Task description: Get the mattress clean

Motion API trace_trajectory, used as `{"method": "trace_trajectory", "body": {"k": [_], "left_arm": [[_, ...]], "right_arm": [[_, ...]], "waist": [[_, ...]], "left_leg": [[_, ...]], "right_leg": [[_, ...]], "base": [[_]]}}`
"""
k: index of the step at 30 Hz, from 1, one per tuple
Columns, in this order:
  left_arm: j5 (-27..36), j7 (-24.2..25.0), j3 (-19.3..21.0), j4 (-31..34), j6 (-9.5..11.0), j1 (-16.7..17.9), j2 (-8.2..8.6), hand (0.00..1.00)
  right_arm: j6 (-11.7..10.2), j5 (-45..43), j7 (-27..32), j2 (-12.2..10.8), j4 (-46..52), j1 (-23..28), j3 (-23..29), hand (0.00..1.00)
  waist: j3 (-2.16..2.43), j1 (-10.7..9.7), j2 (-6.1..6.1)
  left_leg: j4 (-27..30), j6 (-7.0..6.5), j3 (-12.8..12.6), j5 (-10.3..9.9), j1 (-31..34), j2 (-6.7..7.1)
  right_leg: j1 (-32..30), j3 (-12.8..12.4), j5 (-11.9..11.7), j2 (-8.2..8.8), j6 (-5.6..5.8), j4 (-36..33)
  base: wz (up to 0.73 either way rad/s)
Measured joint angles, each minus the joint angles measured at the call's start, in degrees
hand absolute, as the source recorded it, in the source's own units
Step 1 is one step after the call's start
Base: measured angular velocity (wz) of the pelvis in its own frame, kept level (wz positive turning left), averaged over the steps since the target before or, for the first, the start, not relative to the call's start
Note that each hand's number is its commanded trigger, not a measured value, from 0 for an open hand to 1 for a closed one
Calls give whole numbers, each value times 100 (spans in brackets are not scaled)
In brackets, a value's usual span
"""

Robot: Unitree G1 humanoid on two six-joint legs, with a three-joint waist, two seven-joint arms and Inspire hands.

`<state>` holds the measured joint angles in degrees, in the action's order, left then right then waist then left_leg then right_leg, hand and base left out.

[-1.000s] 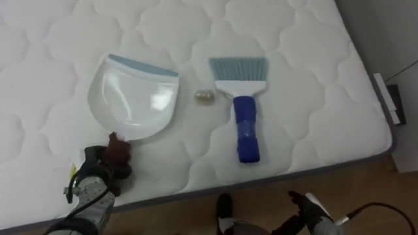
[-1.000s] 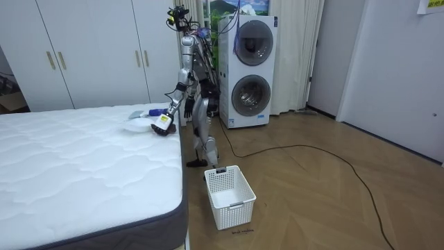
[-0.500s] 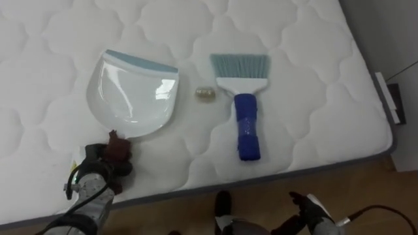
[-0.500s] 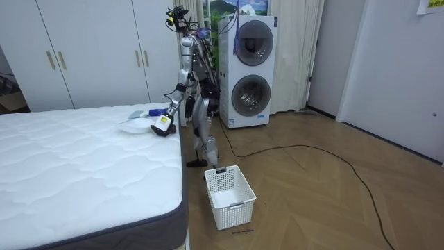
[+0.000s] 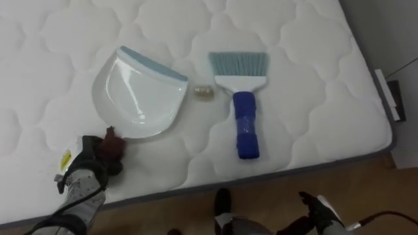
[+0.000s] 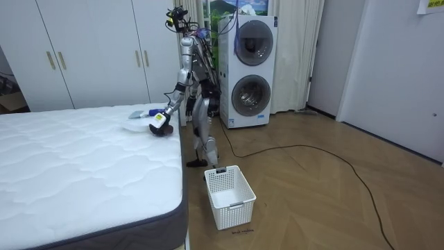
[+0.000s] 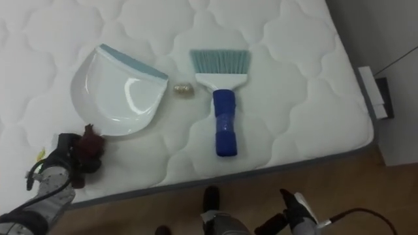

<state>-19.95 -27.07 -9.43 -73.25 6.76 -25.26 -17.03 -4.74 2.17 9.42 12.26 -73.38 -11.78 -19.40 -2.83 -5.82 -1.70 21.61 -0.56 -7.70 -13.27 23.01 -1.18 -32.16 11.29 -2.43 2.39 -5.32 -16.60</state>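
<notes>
Setup phase: left hand (image 5: 88, 166) curled round the handle of the white blue-lipped plastic dustpan (image 5: 140, 98), near-left on the quilted white bed (image 5: 313, 78). Just right of its lip sits a small tan crumb (image 5: 203, 93). Next, I'd guess, the right hand (image 5: 319, 210) (open) grabs the blue-handled brush (image 5: 245, 124).

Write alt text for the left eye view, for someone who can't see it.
The robot's left hand grips the dark handle of a white dustpan on a white quilted mattress. A small crumpled scrap lies between the dustpan and a blue-handled brush; the right hand hangs below the bed's edge.
</notes>
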Motion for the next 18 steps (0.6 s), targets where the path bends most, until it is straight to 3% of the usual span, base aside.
{"method": "trace_trajectory", "body": {"k": [4, 7, 11, 18], "left_arm": [[-298, -295, -309, 12, -27, 47, -243, 100], [-575, -491, -400, 14, -27, 120, -334, 100], [-1067, -739, -374, 37, -30, 184, -366, 100], [-1213, -850, -364, 300, -30, 369, -398, 100]], "right_arm": [[-47, 268, 151, 169, 69, -17, 116, 0], [-79, 619, 166, 274, 83, -17, 286, 0], [-92, 1147, 155, 328, 83, -29, 630, 0], [-98, 1363, 69, 566, 180, -64, 955, 0]], "waist": [[13, 15, 152], [14, 95, 249], [18, 144, 257], [20, 172, 256]], "left_leg": [[88, -5, -7, -41, 68, -19], [81, -10, -29, -44, 37, 2], [100, -10, -79, -43, 26, 24], [148, -25, -92, -53, 29, 49]], "right_leg": [[-19, 36, 8, 12, -2, -16], [-26, -2, 9, 17, 4, -55], [-92, -51, 96, 60, 12, -233], [-97, -120, 54, 58, 18, -242]], "base": [[3], [-6], [1], [-3]]}}
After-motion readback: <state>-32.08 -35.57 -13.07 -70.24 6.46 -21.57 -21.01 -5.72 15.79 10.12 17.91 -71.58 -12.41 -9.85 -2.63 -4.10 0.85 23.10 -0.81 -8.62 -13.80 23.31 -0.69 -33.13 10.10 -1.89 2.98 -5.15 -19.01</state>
